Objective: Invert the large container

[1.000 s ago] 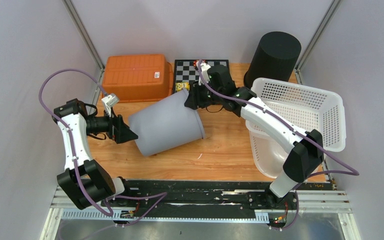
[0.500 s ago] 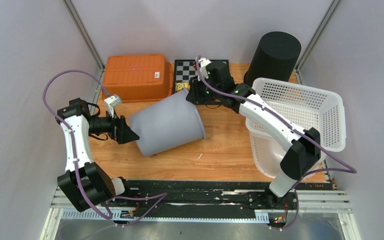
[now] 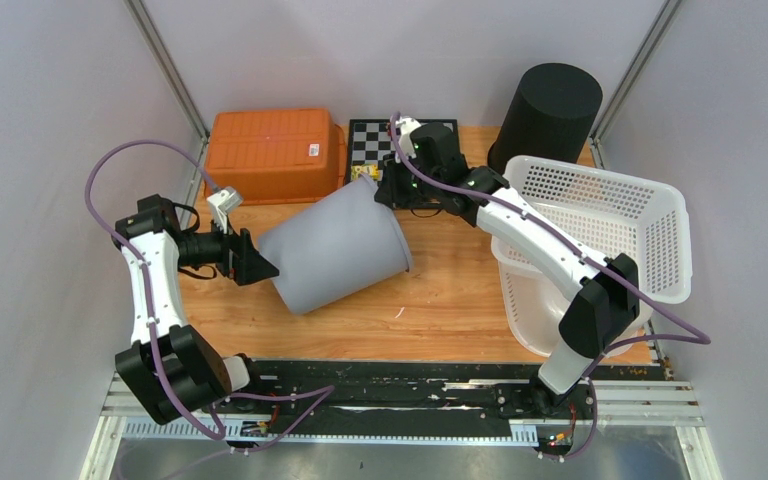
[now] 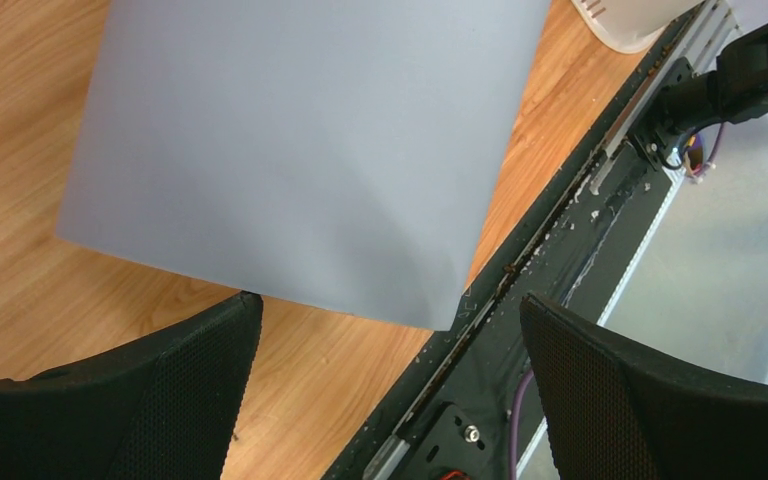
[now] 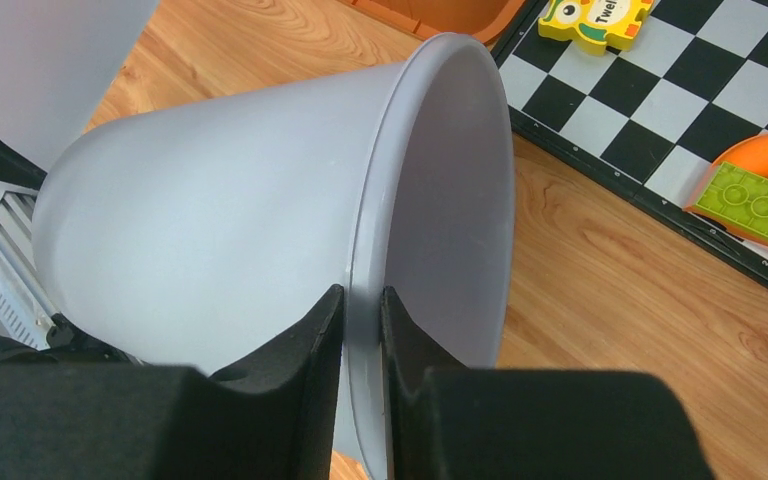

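Grey plastic large container [image 3: 335, 250] lies on its side on the wooden table [image 3: 440, 300]; we judge it light, stiff and slick. Left gripper [image 3: 257, 265] has its jaws apart at the base. Right gripper [image 5: 363, 335] is clamped on the rim, which we think is the best hold. Beyond, a yellow block [image 5: 597, 22] reads "Twel"; the orange bin [image 3: 275, 152] label is unreadable.

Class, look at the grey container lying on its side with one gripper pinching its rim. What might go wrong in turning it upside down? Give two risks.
1. The right gripper pinches only the thin rim of the grey container; that narrow hold may slip as the weight swings.
2. The left gripper is open by the base, gripping nothing, so the base might slide or roll on the table.
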Robot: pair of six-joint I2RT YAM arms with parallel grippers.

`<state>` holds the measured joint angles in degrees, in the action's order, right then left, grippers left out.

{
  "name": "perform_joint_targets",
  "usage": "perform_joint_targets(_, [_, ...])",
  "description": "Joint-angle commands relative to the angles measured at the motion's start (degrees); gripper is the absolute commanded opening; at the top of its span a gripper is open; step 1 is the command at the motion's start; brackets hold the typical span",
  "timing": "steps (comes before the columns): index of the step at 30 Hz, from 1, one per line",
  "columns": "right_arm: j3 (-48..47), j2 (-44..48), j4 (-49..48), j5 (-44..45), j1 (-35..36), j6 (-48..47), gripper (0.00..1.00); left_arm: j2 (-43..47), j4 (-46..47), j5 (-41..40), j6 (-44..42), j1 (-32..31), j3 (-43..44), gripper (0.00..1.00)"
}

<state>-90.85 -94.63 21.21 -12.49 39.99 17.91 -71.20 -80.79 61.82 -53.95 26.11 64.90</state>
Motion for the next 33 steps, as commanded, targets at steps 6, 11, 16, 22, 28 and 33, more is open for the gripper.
perform_joint_targets(6, [-2.73, -1.78, 2.42, -4.5, -0.63, 2.71, 0.14, -0.31, -6.01, 8.49, -5.94, -2.14, 2.59, 1.0])
perform_joint_targets(11, [-2.13, -1.79, 2.41, -6.48, -1.07, 4.2, 0.14, -0.08, -7.17, 10.15, -5.92, -2.63, 3.51, 1.0])
perform_joint_targets(16, [-0.07, -1.5, 1.62, -10.85, -1.97, 6.9, 0.13, 0.42, -10.82, 13.14, -7.1, -2.58, 6.44, 1.0])
perform_joint_targets(22, [4.43, -0.28, -3.11, -19.71, -4.33, 13.37, 0.12, 3.22, -10.89, 15.64, -3.42, -2.65, 10.6, 1.0])
perform_joint_targets(28, [8.61, 0.84, -7.73, -25.18, -5.37, 18.07, 0.09, 7.16, -4.35, 17.29, 6.14, -2.66, 12.63, 1.0])
perform_joint_targets(33, [12.44, 1.54, -12.03, -27.6, -6.49, 21.93, 0.06, 13.41, 16.19, 16.72, 27.32, -2.64, 9.0, 1.0])
